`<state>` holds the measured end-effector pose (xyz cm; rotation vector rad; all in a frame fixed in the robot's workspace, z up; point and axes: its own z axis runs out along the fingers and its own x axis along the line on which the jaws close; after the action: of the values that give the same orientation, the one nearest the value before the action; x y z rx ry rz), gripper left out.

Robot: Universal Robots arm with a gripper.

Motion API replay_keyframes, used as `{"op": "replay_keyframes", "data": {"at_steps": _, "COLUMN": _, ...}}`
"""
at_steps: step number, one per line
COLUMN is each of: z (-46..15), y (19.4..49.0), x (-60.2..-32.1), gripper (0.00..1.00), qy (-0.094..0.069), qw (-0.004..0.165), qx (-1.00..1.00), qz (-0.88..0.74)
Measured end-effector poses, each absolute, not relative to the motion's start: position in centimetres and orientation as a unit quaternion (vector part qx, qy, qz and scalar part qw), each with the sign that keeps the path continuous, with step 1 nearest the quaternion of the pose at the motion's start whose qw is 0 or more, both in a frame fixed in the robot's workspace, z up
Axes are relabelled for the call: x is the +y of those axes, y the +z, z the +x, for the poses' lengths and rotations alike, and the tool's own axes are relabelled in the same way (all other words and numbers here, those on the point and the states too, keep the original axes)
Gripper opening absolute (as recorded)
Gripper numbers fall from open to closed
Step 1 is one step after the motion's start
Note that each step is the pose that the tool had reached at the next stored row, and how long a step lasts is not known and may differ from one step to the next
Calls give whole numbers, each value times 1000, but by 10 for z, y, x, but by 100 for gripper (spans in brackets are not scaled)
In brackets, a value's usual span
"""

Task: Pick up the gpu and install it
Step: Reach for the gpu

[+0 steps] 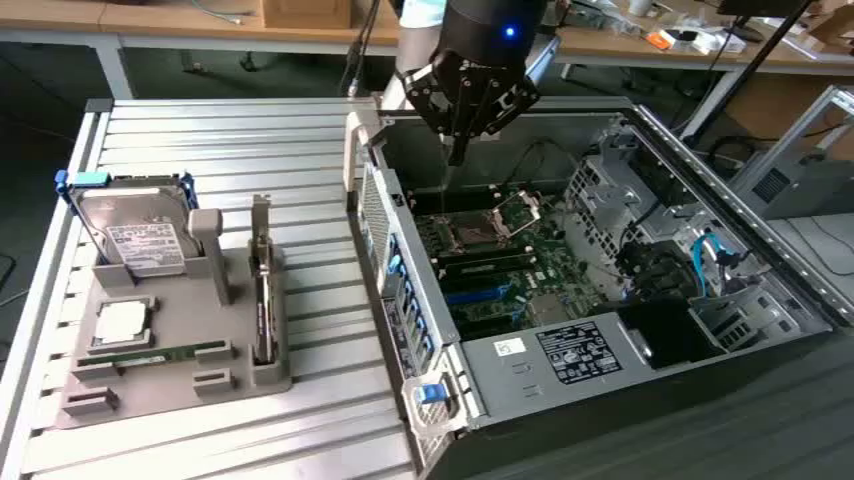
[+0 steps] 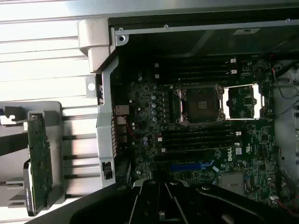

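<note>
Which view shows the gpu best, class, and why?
The wrist view: the gpu shows its board face, standing in the grey holder. The exterior view shows the gpu nearly edge-on, a thin strip.

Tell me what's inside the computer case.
A motherboard with an open CPU socket, memory slots, cables and drive bays. The labelled grey cover hides whatever lies under it.
</note>
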<state>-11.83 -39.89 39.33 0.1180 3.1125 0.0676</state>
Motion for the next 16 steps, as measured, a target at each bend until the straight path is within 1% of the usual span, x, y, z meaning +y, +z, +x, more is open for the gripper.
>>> {"op": "replay_keyframes", "data": {"at_steps": 16, "z": -126, "y": 393, "x": -399, "gripper": 11, "qy": 22, "qw": 13, "qx": 999, "qz": 38}}
